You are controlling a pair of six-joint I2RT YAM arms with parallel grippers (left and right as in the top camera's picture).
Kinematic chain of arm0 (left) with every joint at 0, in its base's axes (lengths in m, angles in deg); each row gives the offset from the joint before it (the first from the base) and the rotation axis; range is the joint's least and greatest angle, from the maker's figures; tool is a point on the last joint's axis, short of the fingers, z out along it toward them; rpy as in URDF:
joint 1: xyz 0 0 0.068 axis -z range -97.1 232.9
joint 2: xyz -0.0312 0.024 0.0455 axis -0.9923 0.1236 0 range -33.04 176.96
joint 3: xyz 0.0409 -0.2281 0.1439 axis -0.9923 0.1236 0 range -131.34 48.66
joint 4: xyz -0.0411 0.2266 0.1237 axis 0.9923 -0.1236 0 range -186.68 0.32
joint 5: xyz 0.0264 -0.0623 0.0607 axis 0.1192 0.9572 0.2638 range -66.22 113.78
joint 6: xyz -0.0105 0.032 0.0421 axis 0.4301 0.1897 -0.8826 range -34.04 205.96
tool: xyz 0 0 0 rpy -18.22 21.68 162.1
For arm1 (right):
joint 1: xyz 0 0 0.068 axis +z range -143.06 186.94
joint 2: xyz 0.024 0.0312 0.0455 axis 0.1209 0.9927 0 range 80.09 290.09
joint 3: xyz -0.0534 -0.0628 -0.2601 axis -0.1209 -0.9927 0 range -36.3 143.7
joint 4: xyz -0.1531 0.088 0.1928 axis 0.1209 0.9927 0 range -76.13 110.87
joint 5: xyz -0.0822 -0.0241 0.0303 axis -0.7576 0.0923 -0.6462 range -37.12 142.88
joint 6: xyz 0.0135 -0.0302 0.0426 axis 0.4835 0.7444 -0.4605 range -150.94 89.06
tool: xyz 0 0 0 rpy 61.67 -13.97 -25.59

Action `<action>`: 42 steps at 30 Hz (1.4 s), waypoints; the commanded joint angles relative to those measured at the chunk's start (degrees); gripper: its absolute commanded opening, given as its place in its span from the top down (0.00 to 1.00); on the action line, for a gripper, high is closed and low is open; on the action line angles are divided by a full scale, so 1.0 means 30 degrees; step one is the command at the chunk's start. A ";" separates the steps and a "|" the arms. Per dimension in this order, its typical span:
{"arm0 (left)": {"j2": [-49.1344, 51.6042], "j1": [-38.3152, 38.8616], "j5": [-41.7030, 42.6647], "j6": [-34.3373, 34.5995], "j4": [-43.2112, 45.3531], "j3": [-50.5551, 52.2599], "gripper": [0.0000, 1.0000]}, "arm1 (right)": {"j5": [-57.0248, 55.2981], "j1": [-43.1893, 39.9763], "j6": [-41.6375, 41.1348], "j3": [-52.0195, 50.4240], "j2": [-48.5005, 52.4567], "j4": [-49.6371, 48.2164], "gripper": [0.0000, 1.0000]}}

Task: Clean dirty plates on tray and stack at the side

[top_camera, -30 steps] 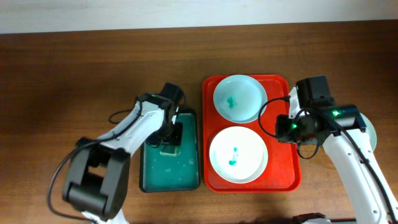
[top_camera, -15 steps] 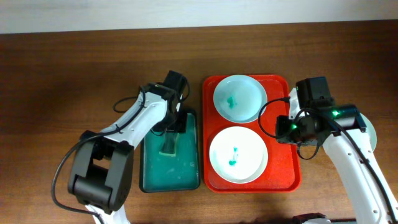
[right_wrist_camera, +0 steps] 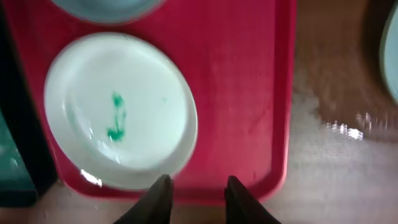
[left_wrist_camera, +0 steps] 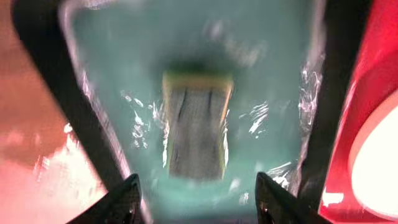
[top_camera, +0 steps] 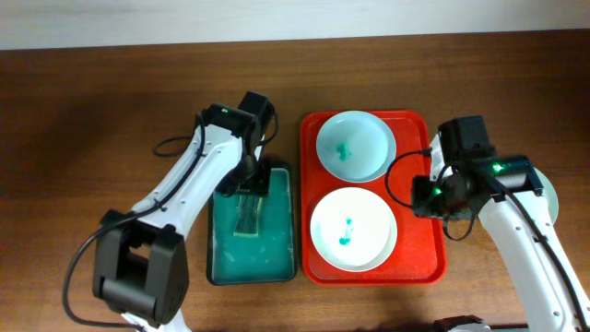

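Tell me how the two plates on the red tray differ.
The far plate looks pale blue; the near plate looks whiter. The far plate's teal smear is a squat blob; the near plate's is a thin streak. Both are round, shallow, dirty, and lie flat on the tray.

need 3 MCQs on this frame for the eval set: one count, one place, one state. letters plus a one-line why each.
1. How many plates sit on the red tray? A one; B two; C three.
2. Where does the sponge lie? A on the tray; B on a plate; C in the teal basin.
3. How is the left gripper? A shut on the sponge; B open, holding nothing; C shut on a plate.

1 B: the overhead view shows two smeared plates on the tray; the third plate lies off it, partly under the right arm.
2 C: the sponge rests inside the basin.
3 B: the wrist view shows its fingers apart, with the sponge lying below, ungripped.
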 commanded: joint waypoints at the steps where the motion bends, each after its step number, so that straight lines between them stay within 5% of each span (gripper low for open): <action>1: -0.0284 0.0029 0.0015 0.0204 -0.0255 0.0984 0.48 | -0.0306 -0.0095 -0.0270 -0.0357 -0.0073 0.0801 0.66; 4: -0.0284 0.0044 0.1027 0.0415 0.2710 0.4029 0.55 | 0.0801 -0.0095 -0.0430 -0.2681 -0.0044 -0.0889 0.65; 5: -0.0284 0.0036 0.1311 0.0415 0.4058 0.4976 0.64 | 0.1173 -0.0095 -0.0350 -0.3388 0.0029 -0.1880 0.65; 6: -0.0284 0.0036 0.1297 0.0415 0.5450 0.5850 0.87 | 0.1158 -0.0095 -0.0350 -0.4000 0.0168 -0.2849 0.65; 8: -0.0284 0.0036 0.1297 0.0415 0.6018 0.6113 1.00 | 0.1158 -0.0095 -0.0350 -0.4095 0.0590 -0.3308 0.65; 17: -0.4138 0.0022 -0.0423 0.0029 0.3497 0.3257 1.00 | 0.1887 -0.1056 0.0226 -0.4095 0.3235 -0.4743 0.66; 20: -0.5712 0.0044 -0.0321 0.0029 0.3264 0.2914 1.00 | 0.6113 -0.2441 0.3861 -0.4102 0.3920 -0.4881 0.64; 29: -0.5712 0.0291 0.2310 0.0036 0.3592 0.2914 1.00 | 0.5340 -0.1239 0.2229 -0.6331 0.6302 -0.8539 0.70; 31: -0.5690 0.1399 0.2798 0.0044 0.4379 0.2914 1.00 | 0.1610 -0.0401 -0.0969 -0.7031 0.6302 -0.9471 0.85; 33: -0.5384 0.2703 0.2820 0.0058 0.5297 0.2922 1.00 | 0.1370 -0.0372 -0.1246 -0.7038 0.6302 -0.9377 0.96; 42: 0.1435 0.7461 0.8109 0.1217 1.2196 0.2914 1.00 | 0.1486 -0.0372 -0.1231 -0.7038 0.6302 -0.9012 0.96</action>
